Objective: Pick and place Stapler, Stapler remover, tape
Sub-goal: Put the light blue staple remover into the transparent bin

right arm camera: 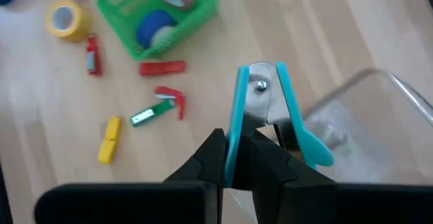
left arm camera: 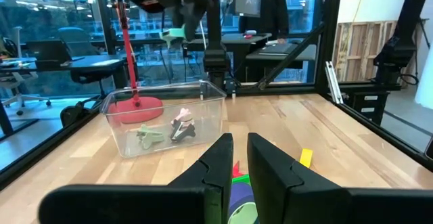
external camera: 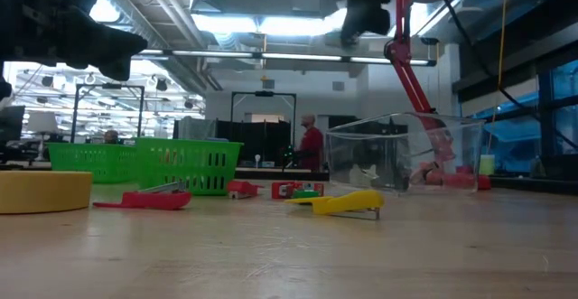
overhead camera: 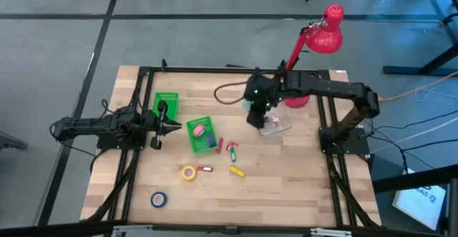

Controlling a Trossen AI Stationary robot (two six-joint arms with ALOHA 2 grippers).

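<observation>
Green bin [overhead camera: 199,136] with pink, blue tape [overhead camera: 205,131].

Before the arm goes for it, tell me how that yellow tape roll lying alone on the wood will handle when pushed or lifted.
The yellow tape roll lies flat on its side on the table, so a push would probably slide it, not roll it. It is a ring with an open core, likely light and stiff. Lifted by its rim, it might swing or slip; once on edge it could roll.
</observation>
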